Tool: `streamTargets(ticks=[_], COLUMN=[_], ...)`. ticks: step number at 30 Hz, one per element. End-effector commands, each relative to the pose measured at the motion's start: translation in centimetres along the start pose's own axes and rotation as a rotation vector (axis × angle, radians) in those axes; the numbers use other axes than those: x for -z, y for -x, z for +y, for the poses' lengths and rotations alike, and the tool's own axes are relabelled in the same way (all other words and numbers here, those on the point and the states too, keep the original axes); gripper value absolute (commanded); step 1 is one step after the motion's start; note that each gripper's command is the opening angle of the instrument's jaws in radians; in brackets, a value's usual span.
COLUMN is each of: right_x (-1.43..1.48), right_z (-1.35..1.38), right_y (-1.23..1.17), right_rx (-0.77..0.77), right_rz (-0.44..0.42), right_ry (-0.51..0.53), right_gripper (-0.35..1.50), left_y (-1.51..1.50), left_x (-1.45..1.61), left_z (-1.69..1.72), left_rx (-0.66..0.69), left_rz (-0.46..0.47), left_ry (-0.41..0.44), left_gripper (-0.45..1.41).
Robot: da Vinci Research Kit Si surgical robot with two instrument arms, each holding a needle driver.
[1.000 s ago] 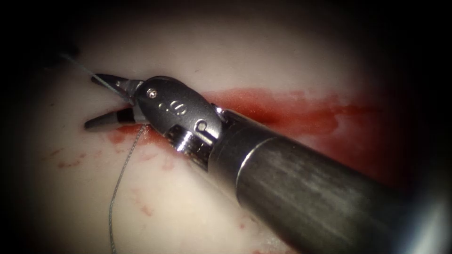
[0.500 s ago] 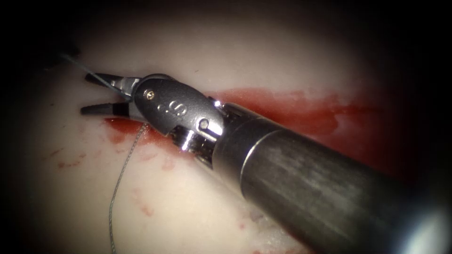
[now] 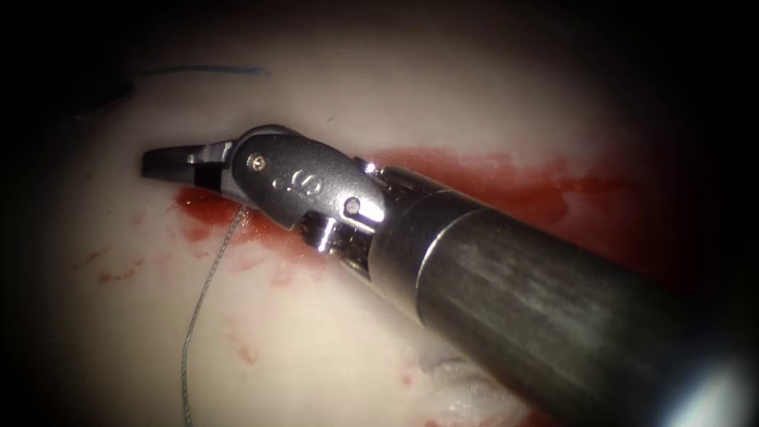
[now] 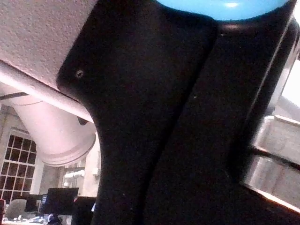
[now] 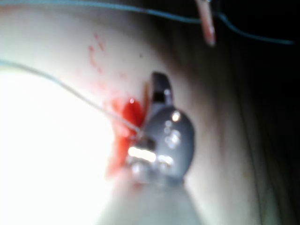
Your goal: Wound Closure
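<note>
Since the earlier pictures, the jaws of the right tool (image 3: 170,164) have been brought together: they stood apart around a strand of thread a second ago and are now pressed shut, with nothing seen held between them. That strand, which ran taut to the upper jaw, is now seen as a blue thread (image 3: 205,70) end sticking out from the left tool, which still holds it, above the right tool and apart from its jaws.

From the endoscope, the right tool is seen reaching in from the lower right, its dark shaft crossing much of the scene and its closed tip pointing left at the left end of the cut (image 3: 506,178). Red fluid (image 3: 209,217) is pooled just under the tip and spread along the cut to the right. A second, pale thread (image 3: 202,304) is seen running from beside the tool's wrist down across the tissue toward the lower edge.

From the right wrist, the right tool (image 5: 159,86) is seen from behind with its tip beside the red fluid (image 5: 131,115), and a pale thread (image 5: 61,86) leads to its wrist.

A needle cannot be made out, so its place cannot be told.
</note>
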Motion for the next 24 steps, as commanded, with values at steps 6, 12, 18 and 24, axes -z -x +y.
streamTargets(ticks=[6, 12, 18, 24], right_x=[-0.03, 0.27, 0.81, 1.24], right_z=[0.16, 0.34, 0.58, 0.66], right_y=[-0.06, -0.21, -0.30, -0.15], right_rx=[-0.006, -0.039, -0.081, -0.101], right_rz=[0.026, 0.040, 0.024, -0.013], right_ry=[-0.014, 0.097, 0.188, 0.276], right_gripper=[-0.35, -0.35, -0.35, -0.35], left_y=[0.10, -0.14, -0.38, -0.34], left_x=[-0.01, 0.05, -0.07, -0.20], left_z=[0.07, 0.07, -0.09, -0.33], left_rx=[-0.001, 0.013, 0.050, 0.061], left_rz=[-0.004, 0.046, 0.153, 0.150], left_ry=[0.008, -0.031, -0.078, -0.131], left_gripper=[-0.45, -0.45, -0.45, -0.45])
